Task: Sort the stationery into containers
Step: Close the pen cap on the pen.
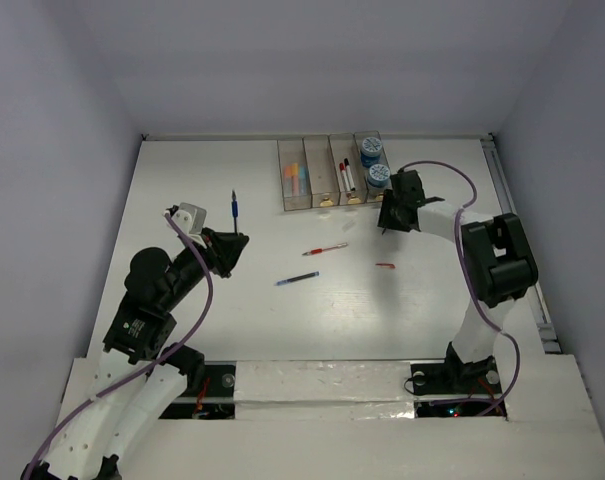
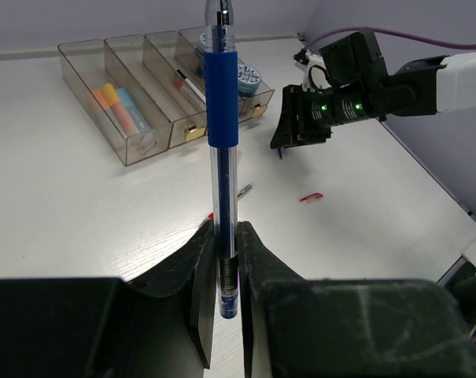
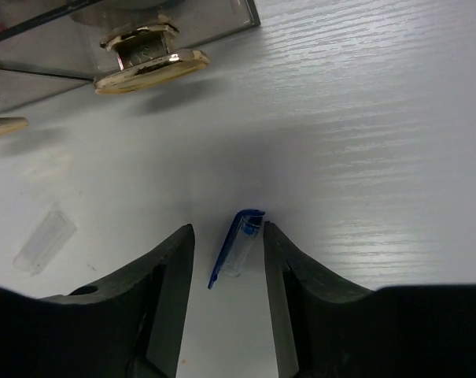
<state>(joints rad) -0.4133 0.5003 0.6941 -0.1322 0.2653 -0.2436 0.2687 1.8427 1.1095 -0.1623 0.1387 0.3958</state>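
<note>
My left gripper (image 2: 226,232) is shut on the lower end of a blue pen (image 2: 222,102), which points away from it and is held above the table; the same blue pen (image 1: 235,206) shows in the top view. Close in front of the containers (image 1: 332,172), my right gripper (image 3: 228,232) is down at the table. Its jaws stand open around a small blue-clipped clear pen cap (image 3: 236,248) that lies on the surface against the right finger. The bins hold orange and blue stubby sticks (image 2: 119,106), markers (image 1: 346,175) and two blue-white rolls (image 1: 374,160).
A red pen (image 1: 325,248), a second blue pen (image 1: 297,279) and a small red cap (image 1: 385,265) lie loose mid-table. A clear cap (image 3: 45,239) lies left of the right gripper. Gold handles (image 3: 151,59) stick out from the bin fronts.
</note>
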